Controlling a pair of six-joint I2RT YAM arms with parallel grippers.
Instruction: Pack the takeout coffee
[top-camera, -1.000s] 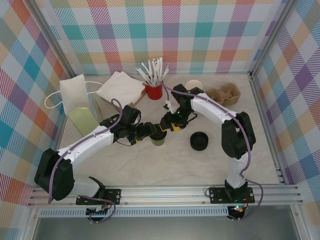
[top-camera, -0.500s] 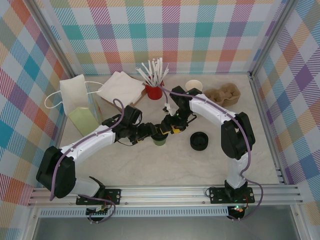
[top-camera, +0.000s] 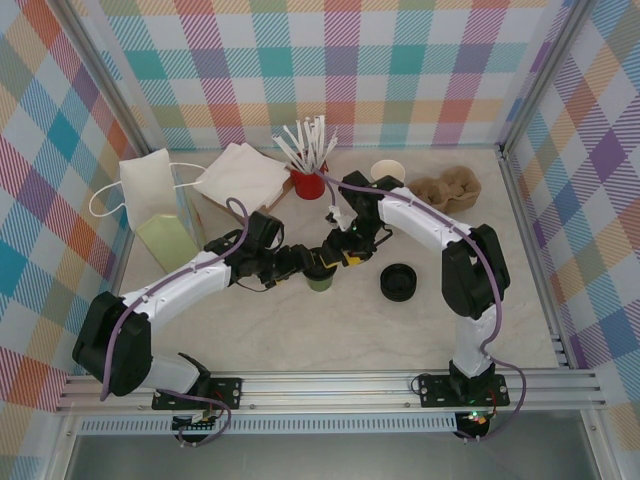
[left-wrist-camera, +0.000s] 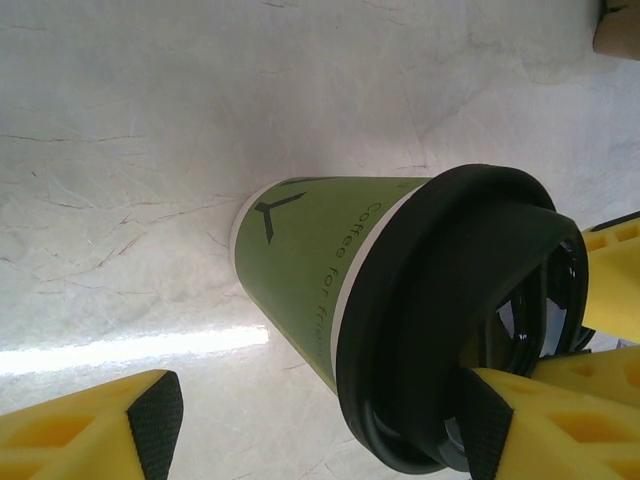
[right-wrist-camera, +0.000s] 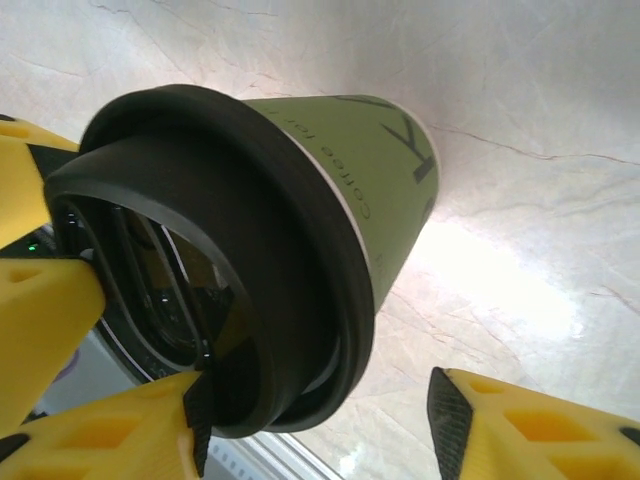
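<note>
The takeout coffee (top-camera: 319, 282) is a small green paper cup standing upright mid-table with a black lid (left-wrist-camera: 450, 300) on it. My left gripper (top-camera: 303, 264) reaches it from the left and my right gripper (top-camera: 342, 256) from the right, so they meet over the lid. In the left wrist view the cup (left-wrist-camera: 300, 270) leans across the frame. My left gripper (left-wrist-camera: 320, 430) is open, with one pad (left-wrist-camera: 488, 430) against the lid's rim and the other well off it. In the right wrist view my right gripper (right-wrist-camera: 325, 420) is open too, one pad (right-wrist-camera: 200, 420) touching the lid (right-wrist-camera: 250, 250).
A white handled bag (top-camera: 150, 185) and a flat paper bag (top-camera: 240, 172) lie at the back left. A red cup of white sticks (top-camera: 309, 183), a cup stack (top-camera: 388, 170) and a cardboard carrier (top-camera: 450, 188) stand behind. Black lids (top-camera: 399, 282) sit right of the cup.
Both grippers have stayed at the cup's lid. The right wrist has shifted slightly nearer; the cup has not moved.
</note>
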